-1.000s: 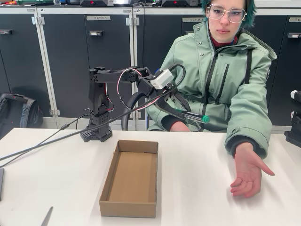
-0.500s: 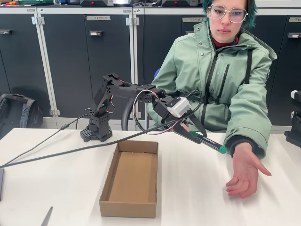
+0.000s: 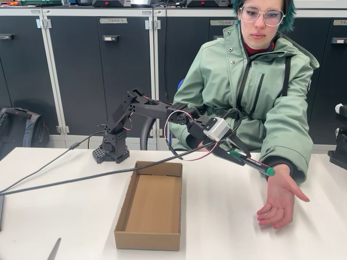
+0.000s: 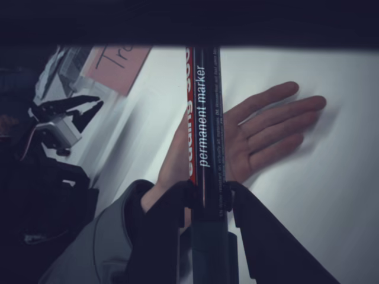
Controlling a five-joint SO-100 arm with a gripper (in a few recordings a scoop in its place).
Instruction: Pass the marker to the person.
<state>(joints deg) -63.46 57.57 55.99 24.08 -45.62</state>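
I have the gripper clamped on the marker: light, stiff, probably slick-barrelled. The person should take its green end above their open hand.

The arm is stretched out low to the right in the fixed view, w/ the wrist tipped down. The gripper is closed tight on the marker; its two fingers squeeze it from both sides in the wrist view. The marker's green end is just above the person's open hand, palm up on the table.
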